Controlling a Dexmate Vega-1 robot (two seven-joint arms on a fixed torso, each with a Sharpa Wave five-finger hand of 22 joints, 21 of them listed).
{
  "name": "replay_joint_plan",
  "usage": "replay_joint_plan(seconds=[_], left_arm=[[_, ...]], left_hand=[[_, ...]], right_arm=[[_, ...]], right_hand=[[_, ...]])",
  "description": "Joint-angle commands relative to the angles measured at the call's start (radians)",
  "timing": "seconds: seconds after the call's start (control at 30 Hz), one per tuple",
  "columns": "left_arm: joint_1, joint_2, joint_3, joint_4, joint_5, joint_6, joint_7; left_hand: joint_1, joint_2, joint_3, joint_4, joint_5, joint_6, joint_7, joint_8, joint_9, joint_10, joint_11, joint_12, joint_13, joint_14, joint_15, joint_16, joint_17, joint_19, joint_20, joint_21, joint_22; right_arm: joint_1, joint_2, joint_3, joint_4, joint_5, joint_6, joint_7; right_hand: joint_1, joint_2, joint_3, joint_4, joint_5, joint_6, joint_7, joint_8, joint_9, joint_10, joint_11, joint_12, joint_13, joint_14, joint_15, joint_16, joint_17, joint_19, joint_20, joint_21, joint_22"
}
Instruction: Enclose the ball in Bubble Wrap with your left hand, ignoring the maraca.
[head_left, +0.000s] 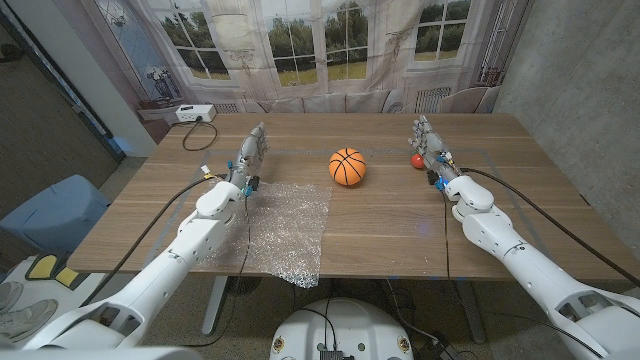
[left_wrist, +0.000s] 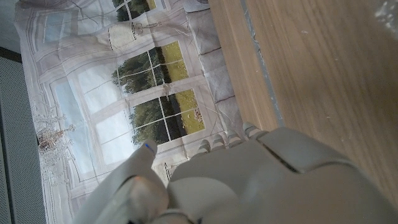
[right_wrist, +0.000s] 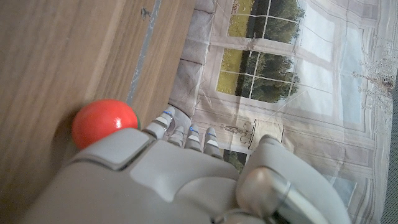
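Sitting near the middle of the wooden table (head_left: 400, 230), the orange ball (head_left: 347, 166) rests bare on the wood, touching neither hand. A sheet of Bubble Wrap (head_left: 285, 225) lies flat at about seven o'clock from the ball, its far right corner just beside the ball, its near edge reaching the table's front edge.

At roughly nine o'clock from the ball, well apart from it, the left hand (head_left: 251, 157) is held level with fingers reaching away from the robot, at the far left corner of the wrap. It holds nothing; its fingers look loosely extended, though how far they are spread cannot be told for sure. The left wrist view shows the back of this hand (left_wrist: 249, 180) over bare wood by the table's edge.

At three o'clock from the ball, the right hand (head_left: 428, 143) also points level away from the robot with fingers extended, gripping nothing. The red head of the maraca (head_left: 416, 160) lies just beside it on the ball's side; the right wrist view shows the red head (right_wrist: 104, 122) close against that hand (right_wrist: 186, 180).
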Motion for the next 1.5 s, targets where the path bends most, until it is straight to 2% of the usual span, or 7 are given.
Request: replay_joint_plan(seconds=[0.03, 0.13, 0.33, 0.6, 0.73, 0.93, 1.5], left_arm=[[0.071, -0.206, -0.194, -0.163, 0.436, 0.159, 0.028], [0.083, -0.276, -0.232, -0.188, 0.529, 0.176, 0.025], [0.094, -0.360, -0.280, -0.234, 0.692, 0.227, -0.006], [0.119, -0.412, -0.305, -0.318, 0.877, 0.305, -0.047], [0.138, -0.417, -0.304, -0.362, 0.952, 0.336, -0.076], [0.166, -0.407, -0.300, -0.424, 1.038, 0.375, -0.131], [0.229, -0.287, -0.237, -0.593, 1.272, 0.500, -0.287]], left_hand=[[0.028, -0.018, 0.002, -0.026, 0.001, -0.108, -0.028, 0.014, 0.004, -0.129, 0.019, 0.018, 0.006, -0.140, 0.021, 0.015, 0.001, 0.006, 0.014, 0.012, 0.003], [0.048, -0.022, 0.004, -0.048, -0.004, -0.079, -0.040, 0.020, 0.005, -0.090, 0.027, 0.030, 0.008, -0.106, 0.033, 0.021, 0.002, 0.025, 0.027, 0.017, 0.003], [0.073, -0.028, 0.007, -0.076, -0.012, -0.055, -0.050, 0.022, 0.006, -0.055, 0.036, 0.038, 0.011, -0.082, 0.057, 0.021, 0.003, 0.047, 0.058, 0.023, 0.004], [0.116, -0.038, 0.014, -0.123, -0.027, 0.002, -0.047, 0.033, 0.008, 0.021, 0.048, 0.057, 0.015, -0.024, 0.086, 0.029, 0.007, 0.047, 0.085, 0.021, 0.008], [0.139, -0.044, 0.018, -0.148, -0.034, 0.034, -0.046, 0.038, 0.009, 0.051, 0.049, 0.064, 0.017, 0.027, 0.092, 0.041, 0.009, 0.061, 0.098, 0.026, 0.009], [0.152, -0.049, 0.020, -0.163, -0.036, 0.051, -0.037, 0.041, 0.010, 0.064, 0.051, 0.065, 0.018, 0.037, 0.100, 0.039, 0.010, 0.062, 0.106, 0.026, 0.010], [0.167, -0.056, 0.021, -0.183, -0.039, 0.089, -0.032, 0.047, 0.011, 0.080, 0.058, 0.066, 0.020, 0.042, 0.103, 0.034, 0.012, 0.060, 0.115, 0.025, 0.013]], right_arm=[[0.119, 0.064, 0.027, 0.240, -0.025, 0.060, 0.187], [0.138, 0.071, 0.035, 0.273, -0.032, 0.064, 0.214], [0.159, 0.082, 0.048, 0.327, -0.048, 0.096, 0.254], [0.125, 0.083, 0.075, 0.308, -0.046, 0.113, 0.258], [0.096, 0.075, 0.086, 0.279, -0.047, 0.125, 0.256], [0.048, 0.057, 0.101, 0.203, -0.048, 0.122, 0.235], [-0.007, 0.050, 0.110, 0.133, -0.050, 0.127, 0.224]], right_hand=[[0.008, 0.002, 0.000, 0.005, 0.004, 0.008, 0.000, 0.005, 0.002, 0.002, 0.010, 0.006, 0.005, -0.009, 0.002, 0.005, 0.002, 0.007, -0.001, 0.008, 0.001], [0.009, 0.001, 0.000, 0.004, 0.004, 0.006, 0.000, 0.004, 0.002, -0.001, 0.009, 0.005, 0.005, -0.009, 0.002, 0.005, 0.002, 0.006, -0.001, 0.007, 0.001], [0.011, -0.001, 0.000, 0.001, 0.004, 0.005, -0.001, 0.004, 0.002, 0.000, 0.010, 0.005, 0.005, -0.010, 0.004, 0.005, 0.002, 0.005, 0.000, 0.007, 0.001], [0.014, -0.003, 0.000, -0.003, 0.004, 0.006, -0.004, 0.005, 0.002, 0.000, 0.010, 0.005, 0.005, -0.009, 0.006, 0.005, 0.001, 0.005, 0.001, 0.007, 0.001], [0.015, -0.004, 0.001, -0.004, 0.004, 0.006, -0.006, 0.005, 0.002, 0.001, 0.011, 0.005, 0.005, -0.008, 0.007, 0.005, 0.001, 0.005, 0.001, 0.007, 0.001], [0.016, -0.004, 0.001, -0.006, 0.005, 0.007, -0.008, 0.005, 0.002, 0.003, 0.014, 0.006, 0.005, -0.006, 0.008, 0.006, 0.001, 0.006, 0.003, 0.007, 0.001], [0.018, -0.004, 0.002, -0.009, 0.005, 0.007, -0.013, 0.006, 0.002, 0.006, 0.014, 0.007, 0.005, 0.002, 0.020, 0.008, 0.001, 0.007, 0.013, 0.008, 0.001]])
